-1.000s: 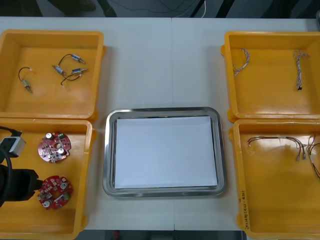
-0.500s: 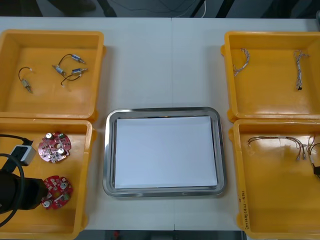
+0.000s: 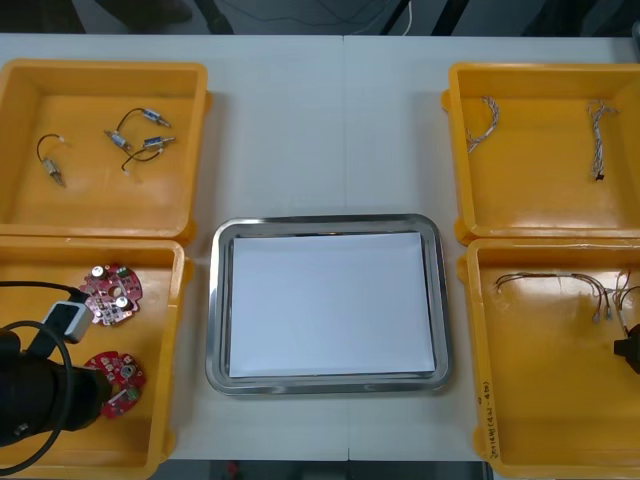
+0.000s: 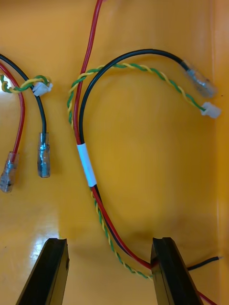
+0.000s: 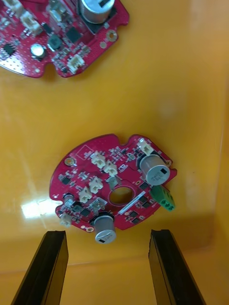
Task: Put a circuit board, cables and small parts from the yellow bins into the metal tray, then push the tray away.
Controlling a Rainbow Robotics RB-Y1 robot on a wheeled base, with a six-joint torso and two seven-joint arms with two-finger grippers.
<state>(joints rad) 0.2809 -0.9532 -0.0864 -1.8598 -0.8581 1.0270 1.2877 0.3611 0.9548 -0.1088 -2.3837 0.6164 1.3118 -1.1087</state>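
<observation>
Now: left gripper (image 5: 107, 233), black fingers apart, hovers above nearer round red circuit board (image 5: 95, 176) in near-left yellow plastic bin (image 3: 178, 340). Best approach: descend straight, straddle board rim, avoid tall components. Right gripper (image 4: 109, 240), fingers apart, over black, red and yellow-green cables (image 4: 86, 164). Counts: two boards, four bins, one white-lined metal tray (image 3: 218, 300), small metal parts (image 3: 140, 140) perhaps four.

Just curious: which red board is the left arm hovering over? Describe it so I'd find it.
In the yellow bin at the near left corner of the table lie two round red boards. It is the nearer board, ahead of the open left tool, with a green plug on its rim.
</observation>
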